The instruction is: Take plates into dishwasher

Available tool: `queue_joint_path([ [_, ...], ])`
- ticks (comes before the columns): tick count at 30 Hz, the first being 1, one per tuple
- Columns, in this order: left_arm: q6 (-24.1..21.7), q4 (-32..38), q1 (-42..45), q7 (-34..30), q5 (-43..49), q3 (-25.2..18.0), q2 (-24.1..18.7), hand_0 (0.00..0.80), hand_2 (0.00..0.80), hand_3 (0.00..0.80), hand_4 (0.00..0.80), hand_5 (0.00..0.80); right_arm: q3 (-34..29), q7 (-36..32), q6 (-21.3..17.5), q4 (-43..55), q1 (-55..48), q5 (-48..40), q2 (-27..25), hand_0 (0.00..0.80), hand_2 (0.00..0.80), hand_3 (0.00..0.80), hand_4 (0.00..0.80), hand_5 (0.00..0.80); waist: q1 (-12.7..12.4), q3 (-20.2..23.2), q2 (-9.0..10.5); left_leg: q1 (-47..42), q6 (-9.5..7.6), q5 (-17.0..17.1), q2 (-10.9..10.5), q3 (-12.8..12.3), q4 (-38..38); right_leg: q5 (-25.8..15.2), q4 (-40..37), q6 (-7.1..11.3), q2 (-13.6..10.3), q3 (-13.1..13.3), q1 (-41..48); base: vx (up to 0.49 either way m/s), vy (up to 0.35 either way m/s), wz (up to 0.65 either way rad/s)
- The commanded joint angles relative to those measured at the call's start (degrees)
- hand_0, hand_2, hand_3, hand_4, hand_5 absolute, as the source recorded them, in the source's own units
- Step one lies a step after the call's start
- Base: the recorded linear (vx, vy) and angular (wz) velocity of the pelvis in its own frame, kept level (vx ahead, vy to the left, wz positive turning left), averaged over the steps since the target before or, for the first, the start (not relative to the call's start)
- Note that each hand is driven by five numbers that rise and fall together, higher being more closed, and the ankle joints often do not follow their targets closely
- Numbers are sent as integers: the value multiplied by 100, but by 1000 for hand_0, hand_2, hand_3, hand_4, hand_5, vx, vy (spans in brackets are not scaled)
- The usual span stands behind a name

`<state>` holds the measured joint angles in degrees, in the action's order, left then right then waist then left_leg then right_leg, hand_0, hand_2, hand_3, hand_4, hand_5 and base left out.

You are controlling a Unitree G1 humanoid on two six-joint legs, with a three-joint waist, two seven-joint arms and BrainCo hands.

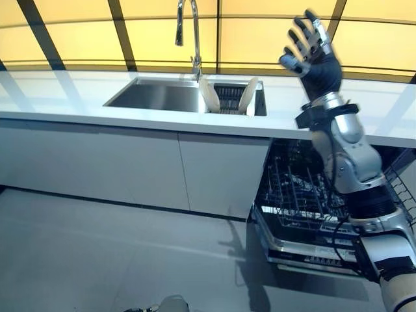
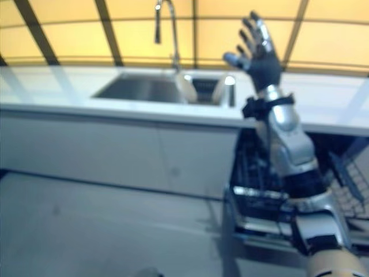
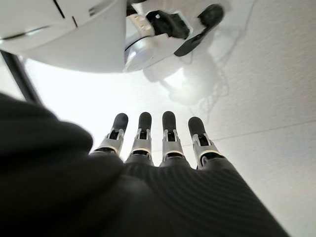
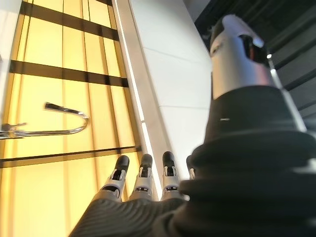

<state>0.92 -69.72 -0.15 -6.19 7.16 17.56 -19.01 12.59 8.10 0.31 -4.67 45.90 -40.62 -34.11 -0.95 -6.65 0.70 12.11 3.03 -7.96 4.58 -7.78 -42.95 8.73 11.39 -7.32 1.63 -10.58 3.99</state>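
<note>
Item, nearest you: open dishwasher (image 1: 305,214), lower right, its wire rack (image 1: 299,195) pulled out over the grey floor (image 1: 97,253); no plates can be made out in it.

Item: right hand (image 1: 312,49), raised high above the counter, well clear of everything. Fingers (image 1: 305,32) straight and spread, thumb out to the side; it holds nothing.

Item: left hand (image 3: 153,148), seen mostly in its own wrist view. Fingers straight, nothing in them, pointed at pale floor.

Item: two pale plates (image 1: 209,96), standing on edge in the dark drainer at the right end of the sink (image 1: 156,94), far across the counter and left of the raised hand. One leans left, the other (image 1: 249,95) right.

Step in hand, as you may judge it: the reach, not yet the pickup. No plate is touched.

Next move calls for: bringing the right hand down and left to the nearer plate, then closing on its rim without knocking its neighbour.

Item: white counter (image 1: 65,97), running full width, bare apart from the sink and a tall chrome tap (image 1: 188,32) behind it.

Item: room. Amber backlit wall panels (image 1: 78,32) crossed by dark slanted bars; plain white cabinet fronts (image 1: 130,162) below.
</note>
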Motion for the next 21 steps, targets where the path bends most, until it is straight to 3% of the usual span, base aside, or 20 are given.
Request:
queue_joint_path([
  [1, 67, 106, -289, -12, 98, 283, 62, 0, 0, 0, 0, 0, -171, 257, -229, 59, 540, 288, -153, 0, 0, 0, 0, 0, -61, -103, 189, -636, -329, 25, -380, -293, 1875, -162, -883, 391, -1, -94, 263, 352, -41, 7],
  [2, 132, 119, -325, -9, 128, 300, 91, 0, 0, 0, 0, 0, -153, 369, -187, 41, 577, 335, -147, 0, 0, 0, 0, 0, -51, -103, 237, -741, -246, 230, -537, -134, 2833, -171, -915, 443, -34, -121, 300, 307, -17, 10],
  [4, 186, 151, -267, 71, 124, 329, 140, 0, 0, 0, 0, 0, -101, 473, -232, -65, 607, 326, -175, 0, 0, 0, 0, 0, -81, -123, 268, -802, -129, 754, -623, 284, 4084, -186, -1019, 467, 18, -34, 435, 320, -15, 14],
  [6, 156, 135, -185, 123, 76, 319, 134, 0, 0, 0, 0, 0, -51, 475, -295, -157, 631, 228, -223, 0, 0, 0, 0, 0, -71, -126, 270, -762, -93, 1114, -556, 550, 4793, -170, -1038, 455, 82, 46, 532, 265, 2, 1],
  [7, 136, 123, -131, 147, 50, 302, 134, 0, 0, 0, 0, 0, -31, 460, -319, -209, 639, 198, -240, 0, 0, 0, 0, 0, -63, -143, 278, -621, -94, 1078, -518, 668, 4795, -160, -1032, 451, 105, 114, 589, 357, 56, -8],
  [10, 40, -24, -25, 136, -116, 191, 97, 0, 0, 0, 0, 0, 0, 314, -364, -294, 637, 14, -345, 0, 0, 0, 0, 0, 61, -122, 266, -273, -44, 1192, -269, 605, 4795, 132, -886, 455, 118, 201, 747, 488, 170, -36],
  [12, -18, -195, -41, 131, -188, 171, 112, 0, 0, 0, 0, 0, -20, 224, -399, -327, 617, -48, -427, 0, 0, 0, 0, 0, 117, -97, 265, -387, -81, 1249, -180, 334, 4795, 366, -692, 498, -1, 182, 832, 651, 311, -40],
  [14, 31, -326, -112, 98, -154, 136, 99, 0, 0, 0, 0, 0, -176, 125, -450, -362, 482, -66, -470, 0, 0, 0, 0, 0, 126, -68, 308, -504, -130, 1139, -250, 12, 4540, 566, -462, 600, -215, 2, 959, 696, 371, -39],
  [15, 60, -341, -130, 101, -97, 148, 87, 0, 0, 0, 0, 0, -289, 98, -446, -294, 323, -68, -473, 0, 0, 0, 0, 0, 101, -60, 343, -407, -139, 1036, -333, 29, 4212, 615, -339, 674, -325, -107, 1028, 675, 375, -36],
  [16, 79, -318, -159, 98, -84, 202, 53, 0, 0, 0, 0, 0, -409, 128, -473, -229, 157, -29, -478, 0, 0, 0, 0, 0, 100, -24, 408, -405, -255, 869, -448, -5, 4047, 449, -95, 826, -487, -224, 1038, 660, 394, -34],
  [18, 95, -275, -303, 53, -247, 315, 23, 0, 0, 0, 0, 0, -541, 183, -559, -177, -42, -30, -529, 0, 0, 0, 0, 0, 111, -7, 504, -612, -531, 642, -709, -43, 4113, -443, 1015, 1079, -928, -404, 719, 628, 463, -22],
  [19, 82, -290, -381, 37, -284, 363, 22, 0, 0, 0, 0, 0, -653, 144, -571, -143, -136, -3, -584, 0, 0, 0, 0, 0, 105, -10, 516, -730, -646, 584, -844, -37, 4174, -811, 1720, 1120, -1165, -414, 413, 548, 480, -23],
  [21, 7, -297, -443, 47, -211, 482, -6, 0, 0, 0, 0, 0, -793, 105, -636, -132, -228, -5, -686, 0, 0, 0, 0, 0, 106, -40, 531, -870, -840, 372, -1086, -39, 4116, -1151, 3081, 1112, -1638, -434, -142, 475, 451, -18],
])
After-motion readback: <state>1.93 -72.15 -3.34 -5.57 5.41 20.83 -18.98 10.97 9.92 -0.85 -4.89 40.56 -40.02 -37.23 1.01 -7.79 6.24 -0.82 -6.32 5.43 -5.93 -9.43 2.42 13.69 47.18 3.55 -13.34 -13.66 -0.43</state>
